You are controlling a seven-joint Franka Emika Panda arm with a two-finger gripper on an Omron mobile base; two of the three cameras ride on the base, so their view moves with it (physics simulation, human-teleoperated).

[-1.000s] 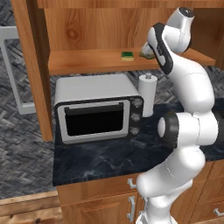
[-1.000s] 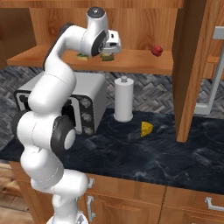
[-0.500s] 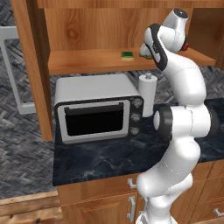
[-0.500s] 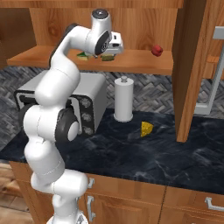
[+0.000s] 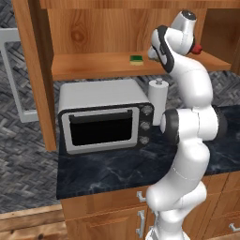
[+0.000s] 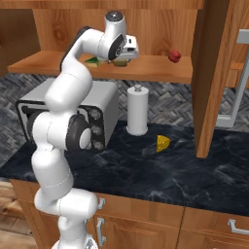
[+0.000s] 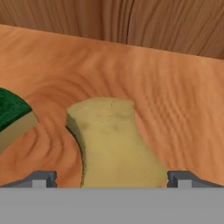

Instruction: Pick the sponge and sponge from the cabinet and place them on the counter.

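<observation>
Hand view: the olive-yellow sponge lies on the wooden shelf and runs down between the two dark finger tips, one at each side of it.
Claw: the tips stand wide apart with the olive block between them; I cannot tell whether either pad touches it.
Gripper: the gripper is up at the cabinet shelf, just beside the green-topped sponge in the right base view, on the side toward the red fruit.
Second sponge: in the hand view the green-topped sponge sits just beside the olive one, at the left edge, and is cut off by the frame; whether the two touch is unclear.
Left base view: the green-topped sponge rests on the shelf of the cabinet, above the microwave.
Cabinet doors: both stand open, one panel at each side of the shelf.
Red fruit: the small round fruit lies on the same shelf as the sponges, well apart from the gripper.
Counter: the counter lies below the cabinet and carries the microwave, the paper towel roll just beside the microwave, and the cheese wedge near the roll.
</observation>
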